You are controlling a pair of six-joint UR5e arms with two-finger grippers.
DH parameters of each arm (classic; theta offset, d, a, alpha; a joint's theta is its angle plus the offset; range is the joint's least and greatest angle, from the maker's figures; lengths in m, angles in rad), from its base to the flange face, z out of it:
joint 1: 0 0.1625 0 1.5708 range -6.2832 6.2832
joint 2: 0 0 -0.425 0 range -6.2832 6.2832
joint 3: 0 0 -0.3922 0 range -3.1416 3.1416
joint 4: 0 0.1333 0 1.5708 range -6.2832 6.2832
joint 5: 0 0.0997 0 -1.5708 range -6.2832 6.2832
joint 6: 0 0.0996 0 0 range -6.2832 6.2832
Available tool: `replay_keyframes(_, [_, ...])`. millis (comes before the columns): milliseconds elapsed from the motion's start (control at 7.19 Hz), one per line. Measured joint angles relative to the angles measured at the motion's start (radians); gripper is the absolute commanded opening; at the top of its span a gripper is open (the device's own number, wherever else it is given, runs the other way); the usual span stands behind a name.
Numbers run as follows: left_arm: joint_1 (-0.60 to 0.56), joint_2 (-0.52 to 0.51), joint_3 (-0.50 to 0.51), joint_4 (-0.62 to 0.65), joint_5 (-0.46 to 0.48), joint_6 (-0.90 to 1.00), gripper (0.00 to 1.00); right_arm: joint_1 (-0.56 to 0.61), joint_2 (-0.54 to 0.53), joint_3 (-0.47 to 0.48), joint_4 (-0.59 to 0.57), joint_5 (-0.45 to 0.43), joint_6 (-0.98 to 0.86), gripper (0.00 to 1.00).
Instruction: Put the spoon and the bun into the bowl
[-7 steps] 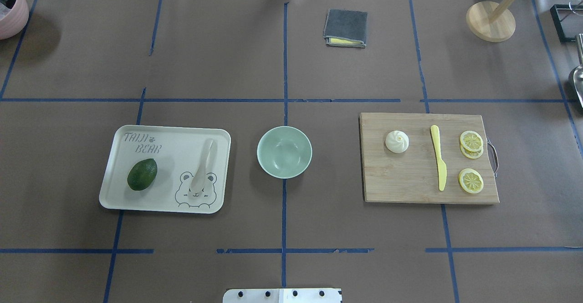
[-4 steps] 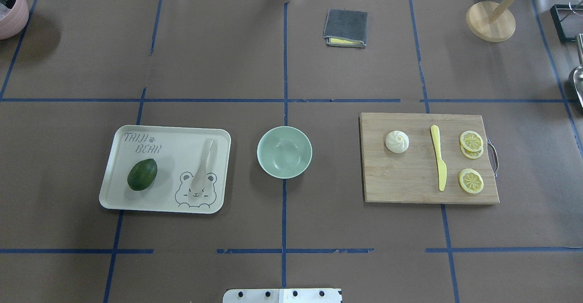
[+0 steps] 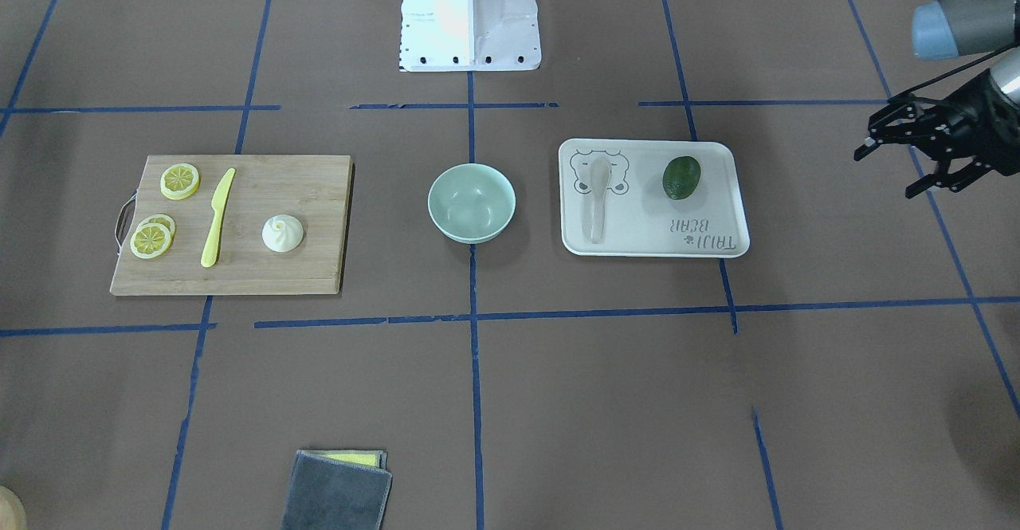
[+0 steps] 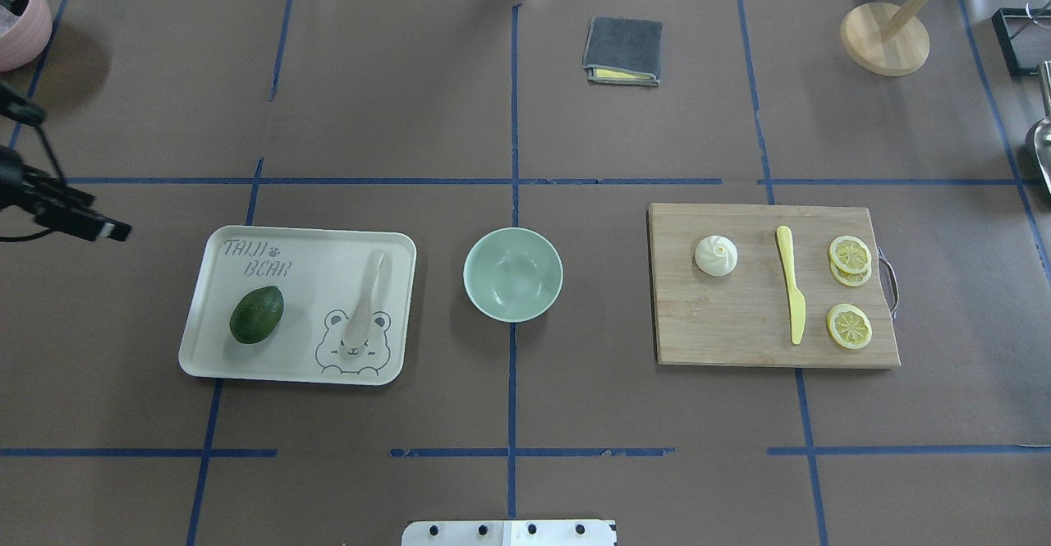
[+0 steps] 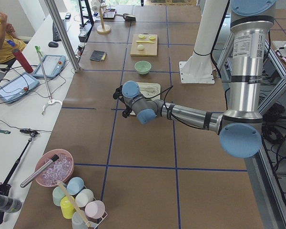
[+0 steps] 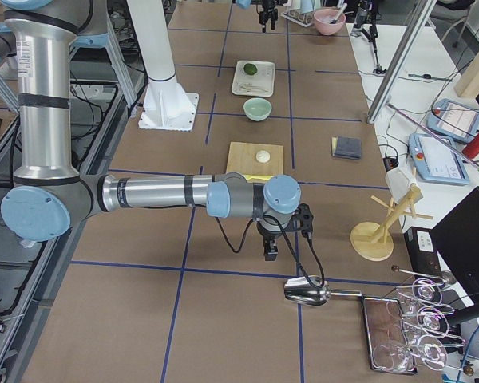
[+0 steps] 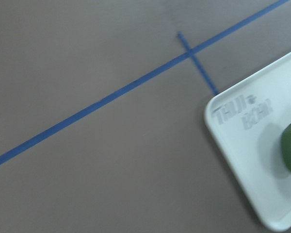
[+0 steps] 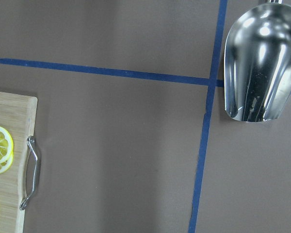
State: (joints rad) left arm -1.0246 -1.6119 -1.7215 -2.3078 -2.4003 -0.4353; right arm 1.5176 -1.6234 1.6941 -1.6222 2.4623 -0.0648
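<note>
- Overhead exterior view, spoon (image 4: pixel 366 298): lies on the tray (image 4: pixel 312 271), on the half toward the bowl. Long axis runs near-to-far; scoop on the bear print toward the robot, handle pointing away.
- Bun (image 4: pixel 715 255): upright on the cutting board (image 4: pixel 731 328), at the end nearest the bowl.
- Bowl (image 4: pixel 512 273): on the surface between tray and board, nothing in it.
- Avocado (image 4: pixel 256 314): on the tray's outer half, roughly between spoon and left arm.
- Left gripper (image 3: pixel 884 174): off the tray's outer side, well apart, jaws spread wide, holding nothing. Judged the nearer arm for the spoon, reaching inward past the avocado.
- Right gripper (image 6: pixel 270 251): beyond the board's handle end; jaw state cannot be told. Judged nearer the bun.
</note>
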Motion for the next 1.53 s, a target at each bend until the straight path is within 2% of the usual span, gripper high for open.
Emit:
replay_keyframes(278, [0.183, -0.155, 0.014, 0.034, 0.137, -0.2, 0.99, -0.001, -0.04, -0.004, 0.085, 0.005, 0.002, 1.0])
replay_keyframes(557, [0.328, -0.312, 0.02, 0.229, 0.321, -0.341, 0.96, -0.002, -0.057, -0.006, 0.146, 0.004, 0.01, 1.0])
replay_keyframes(696, [0.367, -0.36, 0.021, 0.32, 0.375, -0.383, 0.91, -0.003, -0.058, -0.005, 0.154, 0.004, 0.014, 1.0])
replay_keyframes(1113, [0.439, -0.392, 0.048, 0.384, 0.471, -0.472, 0.79, -0.007, -0.055, -0.004, 0.158, 0.008, 0.021, 1.0])
replay_keyframes(1530, [0.466, -0.391, 0.056, 0.388, 0.481, -0.497, 0.55, -0.008, -0.055, 0.0, 0.157, 0.019, 0.022, 1.0])
